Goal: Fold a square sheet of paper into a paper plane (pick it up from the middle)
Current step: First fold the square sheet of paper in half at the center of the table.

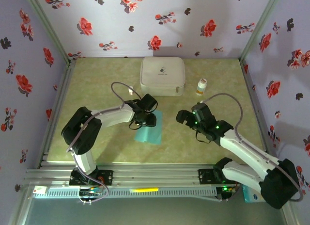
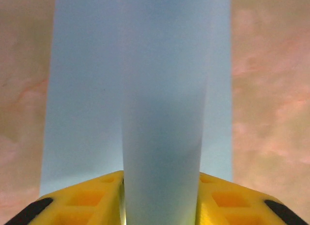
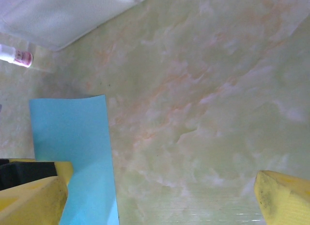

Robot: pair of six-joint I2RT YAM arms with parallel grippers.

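Since your left gripper (image 1: 145,119) was pinched onto the raised middle ridge of the square sheet of paper (image 1: 150,133), lying on the table (image 1: 97,79) between the arms, and your right gripper (image 1: 188,117) hung wide open, you kinda wanted a slow, level lift.

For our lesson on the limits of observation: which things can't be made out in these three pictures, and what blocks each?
- Top view: the left gripper covers part of the square sheet of paper.
- Left wrist view: the sheet's raised ridge hides where the fingers meet it; clamped or not, unclear.
- Right wrist view: white case and bottle are cut off by the frame edges.
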